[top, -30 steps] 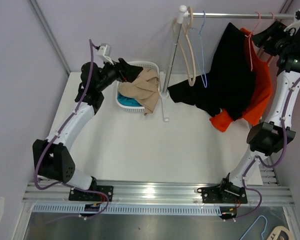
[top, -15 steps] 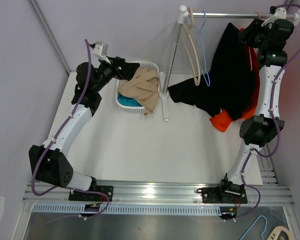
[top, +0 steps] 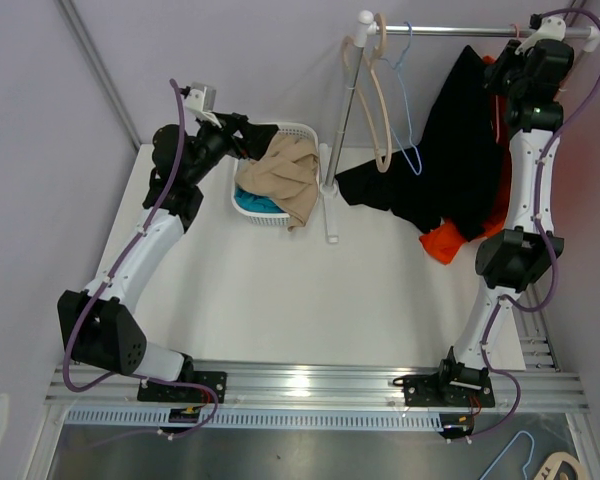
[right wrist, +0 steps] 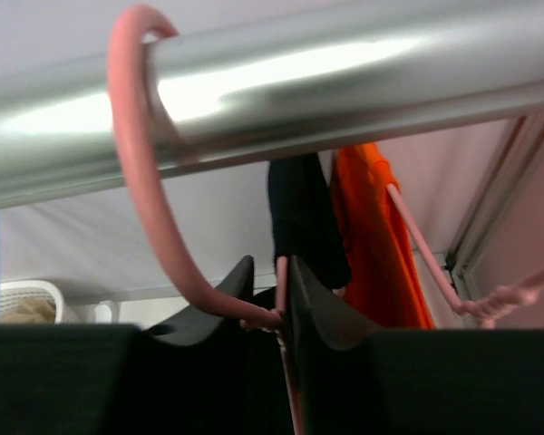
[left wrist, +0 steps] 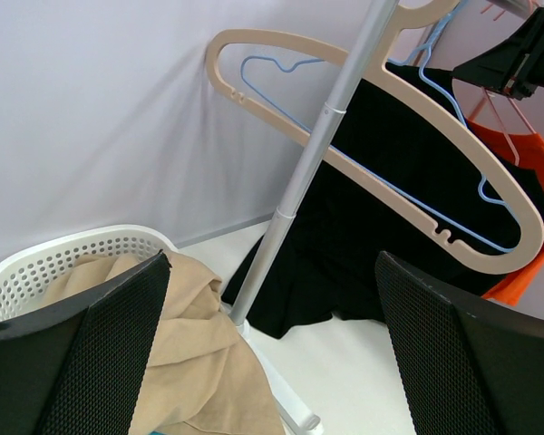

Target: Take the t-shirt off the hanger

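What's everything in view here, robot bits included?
clothes rail: one, silver, standing on the table
beige hanger: one, bare, rail's left end
blue hanger: one, bare, beside the beige
pink hanger: at least one, rail's right end
black t-shirt: one, on the rail
orange t-shirt: one, beside the black one
basket: one, white, back left
tan garment: one, draped over the basket
teal cloth: one, inside the basket
table: one, white
left gripper: black, open, by the basket
right gripper: black, shut on the pink hanger
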Controlling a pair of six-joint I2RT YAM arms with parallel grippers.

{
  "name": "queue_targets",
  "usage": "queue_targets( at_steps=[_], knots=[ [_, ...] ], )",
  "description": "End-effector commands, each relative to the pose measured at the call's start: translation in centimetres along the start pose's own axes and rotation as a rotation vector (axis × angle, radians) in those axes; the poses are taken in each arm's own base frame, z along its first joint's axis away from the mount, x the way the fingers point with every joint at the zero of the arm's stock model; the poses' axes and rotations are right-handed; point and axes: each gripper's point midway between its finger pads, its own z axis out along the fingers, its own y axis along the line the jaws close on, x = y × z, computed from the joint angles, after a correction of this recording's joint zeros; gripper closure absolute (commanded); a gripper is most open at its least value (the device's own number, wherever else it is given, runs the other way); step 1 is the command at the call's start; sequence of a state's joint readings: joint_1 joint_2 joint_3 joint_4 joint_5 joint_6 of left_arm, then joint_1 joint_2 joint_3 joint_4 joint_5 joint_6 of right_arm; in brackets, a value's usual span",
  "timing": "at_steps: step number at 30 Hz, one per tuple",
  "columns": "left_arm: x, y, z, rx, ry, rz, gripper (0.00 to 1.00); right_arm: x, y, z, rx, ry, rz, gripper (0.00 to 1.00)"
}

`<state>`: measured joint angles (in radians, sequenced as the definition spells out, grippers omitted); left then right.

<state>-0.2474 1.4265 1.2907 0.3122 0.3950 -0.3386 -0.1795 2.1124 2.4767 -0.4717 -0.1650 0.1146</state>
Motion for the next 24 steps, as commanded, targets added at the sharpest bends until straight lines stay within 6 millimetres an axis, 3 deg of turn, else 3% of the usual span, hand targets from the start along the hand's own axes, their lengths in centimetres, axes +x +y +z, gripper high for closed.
queue_targets(
  at_steps=[1, 6, 9, 10, 12, 13, 20, 21, 24],
  knots=[
    [-2.8, -1.7, -0.6, 0.032, -0.071, 0.05, 0.0, -4.8, 0.6, -2.6, 0.039, -0.121, -0.052, 0.76],
    [-2.8, -2.0, -0.7, 0.036, -0.068, 0.055, 0.0, -5.0, 0.7, -3.0, 0.06, -0.128, -0.06, 0.66],
    [-2.8, -2.2, -0.7, 0.041, -0.065, 0.06, 0.0, -5.4, 0.8, -3.1, 0.058, -0.15, -0.056, 0.77],
    [-2.7, -2.3, -0.6, 0.045, -0.062, 0.061, 0.01, -5.4, 0.8, -3.0, 0.059, -0.152, -0.055, 0.9],
    [-2.7, -2.5, -0.4, 0.055, -0.06, 0.063, 0.01, -5.7, 0.8, -3.0, 0.058, -0.164, -0.048, 0.92],
    [-2.3, -2.5, -0.3, 0.061, -0.048, 0.061, 0.01, -5.7, 0.9, -3.0, 0.055, -0.165, -0.046, 0.99],
    [-2.1, -2.8, 0.0, 0.078, -0.038, 0.063, 0.0, -6.3, 1.7, -2.6, 0.011, -0.182, -0.022, 1.0],
    [-2.2, -3.1, -0.1, 0.093, -0.039, 0.075, 0.0, -8.1, 2.3, -3.4, -0.004, -0.219, -0.022, 1.0],
    [-2.9, -4.2, -0.5, 0.143, -0.074, 0.109, 0.01, -10.0, 3.6, -4.3, -0.04, -0.261, -0.017, 1.0]
  ],
)
